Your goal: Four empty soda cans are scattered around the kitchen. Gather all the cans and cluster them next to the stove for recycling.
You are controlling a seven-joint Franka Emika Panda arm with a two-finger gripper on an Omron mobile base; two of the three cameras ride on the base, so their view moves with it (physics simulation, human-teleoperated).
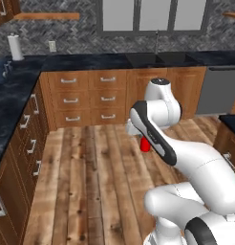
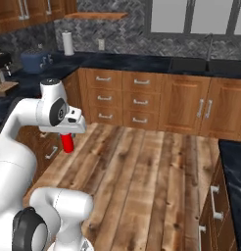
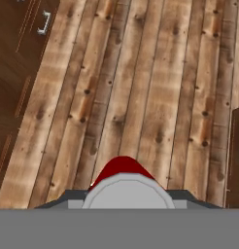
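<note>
A bright red soda can (image 1: 145,145) hangs upright above the wood plank floor in the middle of the kitchen, and my gripper (image 1: 144,139) is shut on it. From the right base view the same soda can (image 2: 68,143) pokes out below the white hand, with the gripper (image 2: 67,137) clamped around its upper part. In the hand view the soda can (image 3: 123,168) shows its silvery top and red side between the dark fingertips (image 3: 66,198), with floor far below. The stove is out of view.
Wood cabinets with drawers (image 1: 108,98) line the back wall under a black counter (image 1: 90,61) with a sink (image 1: 157,58). A paper towel roll (image 2: 68,43) and a blue toaster (image 2: 33,61) stand on the left counter. A grey dishwasher (image 1: 222,88) is at the right.
</note>
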